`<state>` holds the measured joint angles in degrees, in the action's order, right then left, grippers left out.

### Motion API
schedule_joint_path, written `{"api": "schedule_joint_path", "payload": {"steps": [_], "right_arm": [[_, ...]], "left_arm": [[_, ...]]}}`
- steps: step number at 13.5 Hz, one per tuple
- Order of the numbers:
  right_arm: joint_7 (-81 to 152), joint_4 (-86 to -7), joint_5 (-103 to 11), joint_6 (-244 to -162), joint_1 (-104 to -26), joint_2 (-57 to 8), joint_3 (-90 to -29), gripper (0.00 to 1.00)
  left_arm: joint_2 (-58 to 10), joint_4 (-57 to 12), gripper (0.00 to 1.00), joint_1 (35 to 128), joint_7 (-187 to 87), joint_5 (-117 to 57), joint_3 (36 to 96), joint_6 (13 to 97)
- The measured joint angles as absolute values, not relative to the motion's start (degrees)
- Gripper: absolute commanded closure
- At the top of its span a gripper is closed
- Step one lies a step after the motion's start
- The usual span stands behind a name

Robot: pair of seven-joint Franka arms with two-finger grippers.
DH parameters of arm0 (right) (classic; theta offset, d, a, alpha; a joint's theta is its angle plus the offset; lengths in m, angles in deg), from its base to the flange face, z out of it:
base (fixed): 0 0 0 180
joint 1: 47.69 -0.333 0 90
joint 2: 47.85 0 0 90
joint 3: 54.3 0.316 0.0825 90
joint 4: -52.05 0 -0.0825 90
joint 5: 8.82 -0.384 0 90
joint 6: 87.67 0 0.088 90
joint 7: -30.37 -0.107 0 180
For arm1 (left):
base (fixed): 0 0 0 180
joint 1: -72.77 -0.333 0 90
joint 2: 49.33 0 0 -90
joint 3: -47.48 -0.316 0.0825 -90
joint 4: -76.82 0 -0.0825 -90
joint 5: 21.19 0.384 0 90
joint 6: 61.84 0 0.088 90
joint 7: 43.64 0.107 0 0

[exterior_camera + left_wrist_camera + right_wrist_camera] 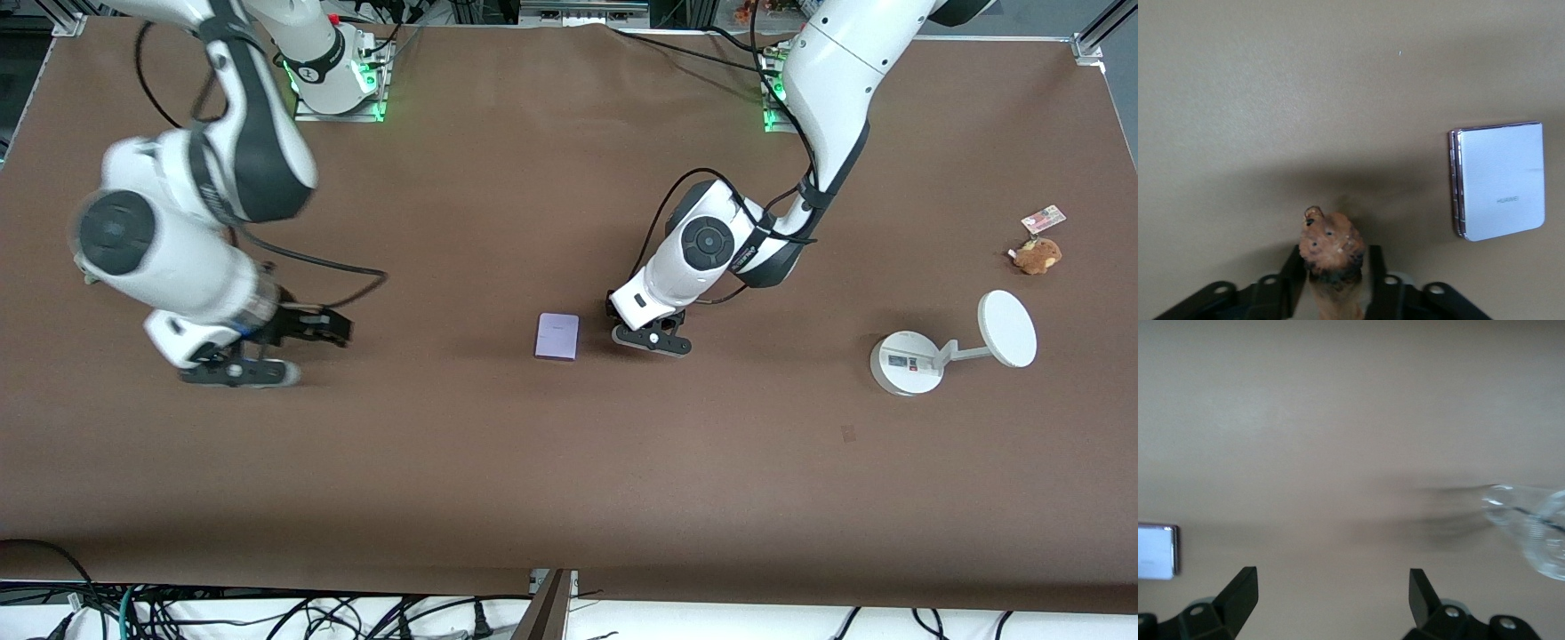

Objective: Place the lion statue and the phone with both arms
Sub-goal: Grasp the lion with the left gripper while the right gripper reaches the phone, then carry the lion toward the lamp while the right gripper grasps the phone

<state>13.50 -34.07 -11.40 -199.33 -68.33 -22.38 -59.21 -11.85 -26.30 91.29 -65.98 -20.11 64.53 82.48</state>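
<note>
In the front view, your left gripper (651,340) sits low over the table (498,480), just beside the phone (557,336) on the side toward the left arm's end. The phone lies flat near the table's middle with nothing touching it. Your right gripper (267,351) is well apart from it, toward the right arm's end. A white stand (925,360) and a plush toy (1037,255) lie toward the left arm's end.

In the left wrist view, the fingers are clamped on the lion statue (1333,257), its dark head poking out; the phone (1498,181) lies alongside, apart from it.

In the right wrist view, the fingers (1238,595) stand wide apart and empty, the phone's edge (1157,551) just in sight.

You look to have the phone still to pick up; the lion seems about to be carried off and is not yet released
</note>
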Motion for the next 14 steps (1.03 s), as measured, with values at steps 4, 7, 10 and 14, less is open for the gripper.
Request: {"api": "schedule_joint_path", "payload": {"steps": [4, 7, 10, 14], "right_arm": [[10.23, -34.03, -11.40, -203.05, -71.59, -17.83, -59.19, 0.00], [5.95, -34.02, -11.41, -206.35, -74.08, -15.55, -59.12, 0.00], [-2.20, -34.02, -11.41, -211.33, -78.85, -12.69, -58.96, 0.00], [-13.80, -34.00, -11.41, -219.75, -86.40, -7.83, -58.88, 0.00]], "left_arm": [[-13.17, -24.72, 1.00, 90.83, -65.98, -18.90, 64.12, 77.27], [-18.14, -23.49, 1.00, 87.83, -65.29, -18.74, 63.36, 68.65], [-22.32, -23.52, 0.95, 79.81, -57.11, -18.56, 62.96, 62.28], [-22.41, -24.19, 0.96, 68.27, -49.43, -15.51, 62.58, 61.12]]}}
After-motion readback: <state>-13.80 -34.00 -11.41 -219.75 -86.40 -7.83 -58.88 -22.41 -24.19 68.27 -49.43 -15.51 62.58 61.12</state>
